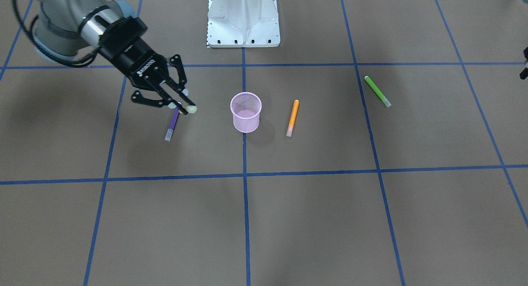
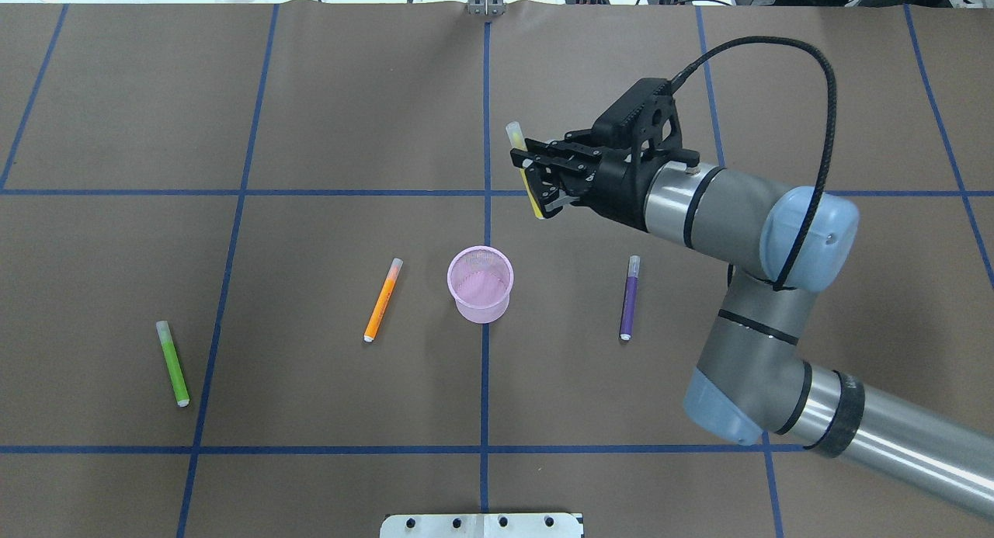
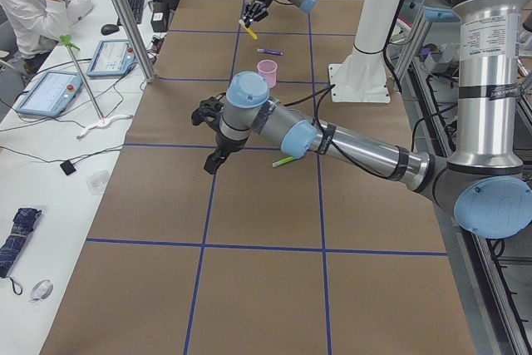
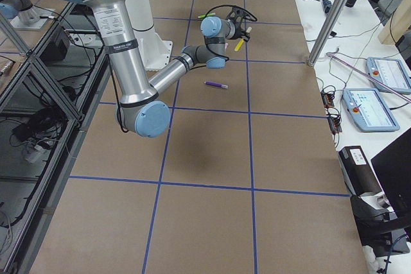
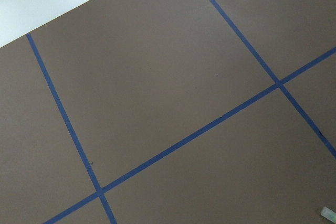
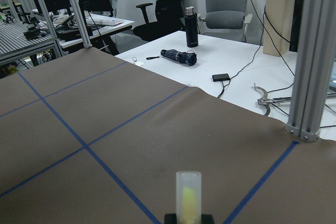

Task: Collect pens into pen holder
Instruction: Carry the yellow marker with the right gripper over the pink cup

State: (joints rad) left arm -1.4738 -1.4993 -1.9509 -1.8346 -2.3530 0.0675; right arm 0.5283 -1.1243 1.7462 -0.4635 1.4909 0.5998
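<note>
My right gripper (image 1: 183, 106) is shut on a yellow pen (image 2: 534, 200) with a whitish cap and holds it above the table, beyond and to the right of the pink mesh pen holder (image 2: 481, 283). The pen's cap shows in the right wrist view (image 6: 188, 195). The purple pen (image 2: 630, 297) lies right of the holder, under my right arm. The orange pen (image 2: 383, 300) lies just left of the holder. The green pen (image 2: 172, 363) lies far left. My left gripper (image 3: 212, 135) hovers over the table's left end; it is open.
The white robot base (image 1: 243, 17) stands at the table's near edge behind the holder. Blue tape lines grid the brown table. Operators' desks with tablets (image 3: 50, 93) run along the far side. A pen's cap tip (image 5: 328, 213) shows in the left wrist view's corner.
</note>
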